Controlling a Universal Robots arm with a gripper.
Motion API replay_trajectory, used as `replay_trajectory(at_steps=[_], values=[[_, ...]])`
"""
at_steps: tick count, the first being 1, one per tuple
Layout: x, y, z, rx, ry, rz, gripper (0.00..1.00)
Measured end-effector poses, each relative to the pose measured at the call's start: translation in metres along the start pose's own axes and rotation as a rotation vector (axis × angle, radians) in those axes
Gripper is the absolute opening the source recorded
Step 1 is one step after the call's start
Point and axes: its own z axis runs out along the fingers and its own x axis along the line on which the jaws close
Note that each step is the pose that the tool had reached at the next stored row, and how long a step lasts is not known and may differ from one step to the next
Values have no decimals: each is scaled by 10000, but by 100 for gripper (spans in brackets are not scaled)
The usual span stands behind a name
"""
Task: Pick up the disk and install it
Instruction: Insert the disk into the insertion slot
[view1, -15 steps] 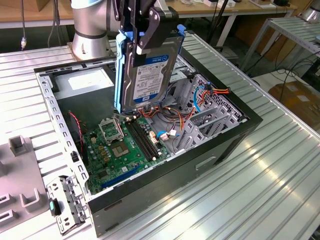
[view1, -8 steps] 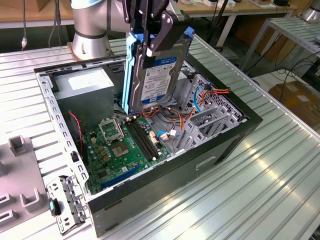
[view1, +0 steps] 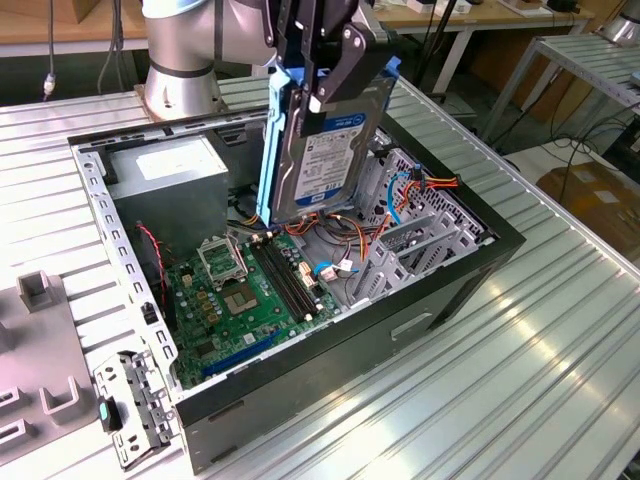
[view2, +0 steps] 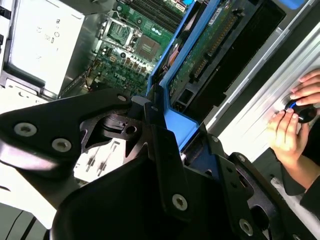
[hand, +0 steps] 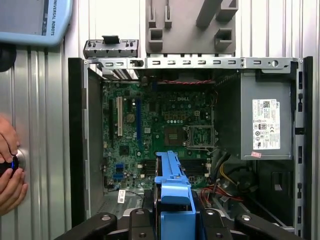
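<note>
Exterior view's left: grey power supply (view1: 165, 175) in the far corner of the open computer case (view1: 330, 360), with the green motherboard (view1: 240, 295) nearer. I log the gripper (view1: 318, 98) clenched on the disk (view1: 325, 150). The disk hangs on edge above the case, between the motherboard and the metal drive cage (view1: 420, 240) at right.
</note>
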Motion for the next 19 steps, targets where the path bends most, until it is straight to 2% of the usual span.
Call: replay_trajectory(at_steps=[5,6,8,9,10,13,19], values=[[188,-3,10,1,-1,0,37],[236,-20,15,0,-1,-1,37],[271,-119,25,-11,-2,1,37],[279,-199,28,-15,1,-1,37],[283,-326,35,-15,1,-1,37],[282,-518,46,-15,0,-2,37],[292,-629,74,-16,3,0,37]])
